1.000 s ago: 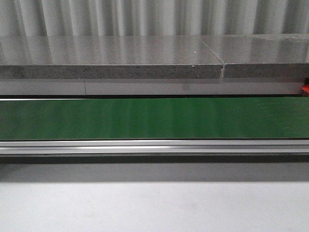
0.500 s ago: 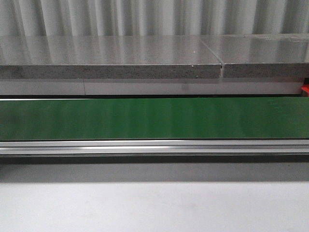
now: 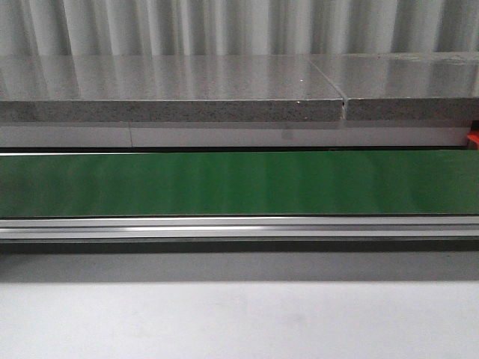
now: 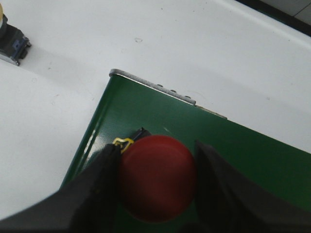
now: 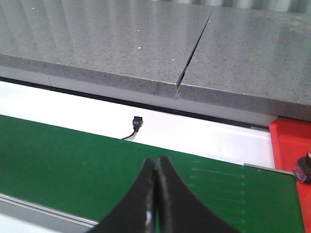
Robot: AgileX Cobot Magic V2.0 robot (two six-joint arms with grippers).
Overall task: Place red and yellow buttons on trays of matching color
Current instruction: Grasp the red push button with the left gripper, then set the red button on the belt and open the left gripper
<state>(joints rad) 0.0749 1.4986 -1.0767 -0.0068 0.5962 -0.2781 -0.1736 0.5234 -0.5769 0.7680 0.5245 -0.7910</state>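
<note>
even, soft light; glare streaks on the grey slab (image 3: 172, 78); near claw fingers (image 4: 92, 194) blurred.

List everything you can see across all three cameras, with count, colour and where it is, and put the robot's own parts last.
Round red button: one, red, held above the green belt's end, between the left hand's fingers.
Green conveyor belt: one, green, running across in front of the robot.
Grey stone slabs: two, speckled grey, behind the belt.
Red tray: one, red, at the belt's right end, holding a dark object.
Small black plug: one, behind the belt.
Left hand: black, around the button.
Right hand: black, shut, over the belt.
</note>
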